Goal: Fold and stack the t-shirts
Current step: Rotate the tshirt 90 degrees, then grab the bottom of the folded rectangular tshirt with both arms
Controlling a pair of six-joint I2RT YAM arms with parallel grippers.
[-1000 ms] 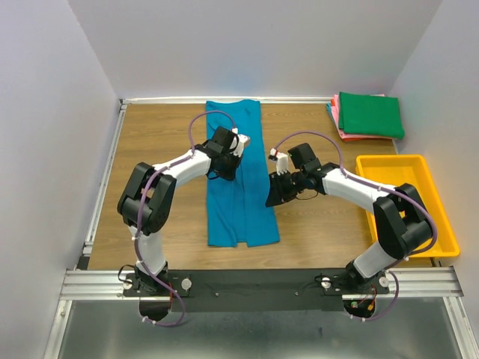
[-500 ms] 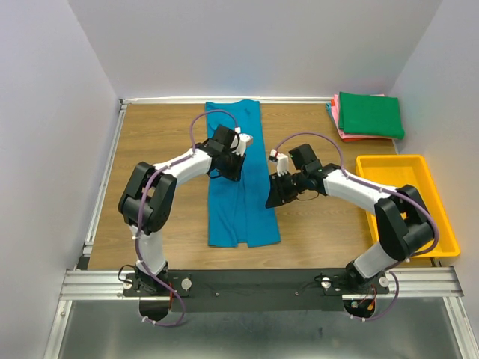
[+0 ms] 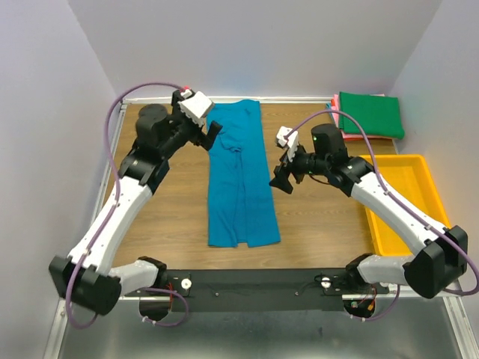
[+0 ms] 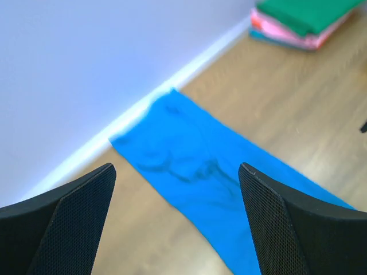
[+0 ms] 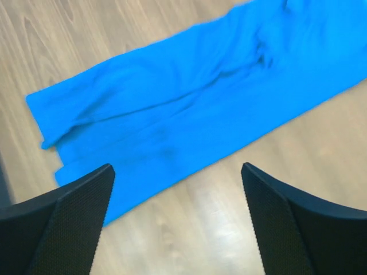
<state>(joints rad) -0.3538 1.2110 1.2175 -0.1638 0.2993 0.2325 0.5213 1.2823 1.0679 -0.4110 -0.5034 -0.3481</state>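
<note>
A teal-blue t-shirt [image 3: 239, 176] lies flat as a long narrow strip down the middle of the table, from the back wall towards the front. My left gripper [image 3: 212, 133] hangs open above the shirt's far left edge; the left wrist view shows the shirt [image 4: 212, 166] below its spread fingers [image 4: 69, 223], nothing held. My right gripper [image 3: 283, 179] hovers open just right of the shirt's middle, over bare wood beside the cloth [image 5: 172, 114]. A folded dark green shirt [image 3: 370, 114] tops a stack of pink ones [image 3: 350, 134] at the back right.
A yellow plastic tray [image 3: 430, 194] sits along the right edge, partly under my right arm. White walls close the table on the left, back and right. A metal rail [image 3: 262, 280] runs along the near edge.
Both grippers have let go of the blue shirt and opened. The left arm has risen and swung to the back left; the right arm has lifted and pulled back to the right.
</note>
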